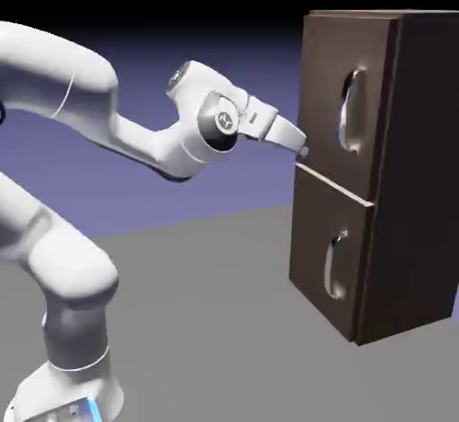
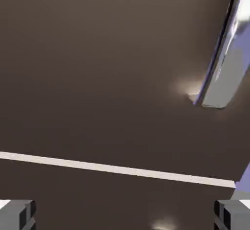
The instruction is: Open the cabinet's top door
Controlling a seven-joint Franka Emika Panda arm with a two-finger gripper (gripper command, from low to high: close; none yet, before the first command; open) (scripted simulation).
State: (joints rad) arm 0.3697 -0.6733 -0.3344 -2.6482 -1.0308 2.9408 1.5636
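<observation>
Gripper (image 2: pixel 125 215) hovering wide open, empty | fingertips pointing at cabinet (image 1: pixel 381 178) on exterior view's right | top door (image 1: pixel 345 98) sitting closed above pale seam (image 1: pixel 333 184), arched handle (image 1: pixel 351 111) gleaming

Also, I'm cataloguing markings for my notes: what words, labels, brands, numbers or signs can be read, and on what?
No readable text.
Arm's round joint cap: a mark, too small to read.
Cabinet: no lettering visible.
</observation>
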